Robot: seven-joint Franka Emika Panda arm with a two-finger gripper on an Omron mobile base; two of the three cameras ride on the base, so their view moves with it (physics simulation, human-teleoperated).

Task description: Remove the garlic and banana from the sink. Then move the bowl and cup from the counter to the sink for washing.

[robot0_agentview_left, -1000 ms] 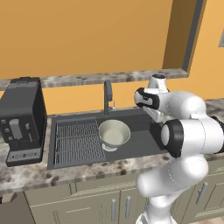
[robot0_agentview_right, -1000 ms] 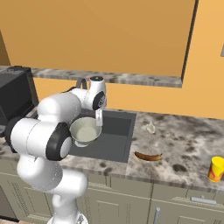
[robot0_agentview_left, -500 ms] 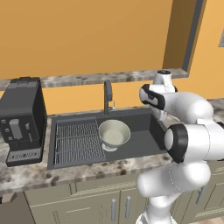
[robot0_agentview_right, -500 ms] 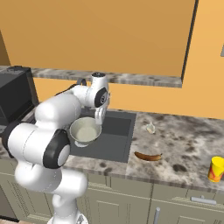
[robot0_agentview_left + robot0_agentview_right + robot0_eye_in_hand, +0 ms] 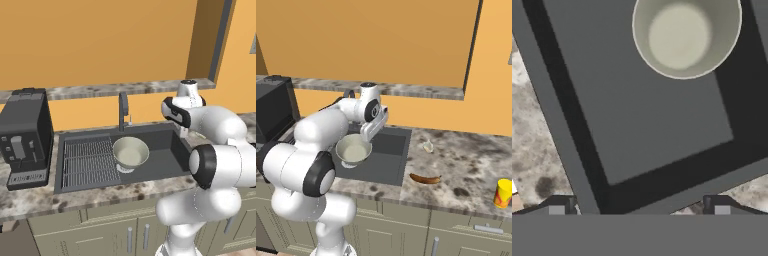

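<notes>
The bowl [image 5: 130,152] sat in the sink [image 5: 165,159], while the banana [image 5: 425,178] and garlic [image 5: 428,146] lay out on the surface [image 5: 466,170], near each other. That left the yellow cup [image 5: 502,193] as the last thing to fetch, standing near the front edge, well apart from the basin. The hand [image 5: 639,206] hung over the sink's right part with its fingertips [image 5: 557,206] spread wide and nothing between them. To do this step well, it should probably rise clear of the basin wall before swinging right, then come down over the cup with the jaws straddling its sides, closing gently so the small cup does not tip.

The right base view showed the cup, banana and garlic. The left base view showed the faucet [image 5: 123,110], the ribbed rack [image 5: 90,160] and a black coffee machine [image 5: 25,137]. The hand view looked straight down into the bowl's pale inside
</notes>
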